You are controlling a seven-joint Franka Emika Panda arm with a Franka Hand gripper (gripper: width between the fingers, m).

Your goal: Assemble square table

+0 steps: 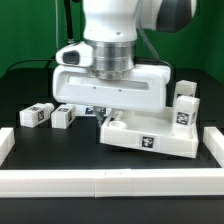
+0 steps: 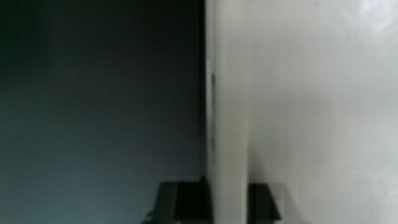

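The square table's white panel (image 1: 150,135) lies tilted at the middle right of the black table, tags on its side wall. Two white leg posts stand upright at its right end. My gripper (image 1: 108,112) hangs over the panel's left end, fingers mostly hidden under the hand. In the wrist view a thin white edge of the panel (image 2: 302,100) runs between the two black fingers (image 2: 187,203), and the gripper (image 2: 226,205) is shut on it. Two loose leg posts (image 1: 35,115) (image 1: 63,117) lie at the exterior view's left.
White border rails enclose the work area: one along the front (image 1: 110,182), one at the left (image 1: 5,145) and one at the right (image 1: 214,145). The arm's big white hand (image 1: 110,85) hides the middle of the table.
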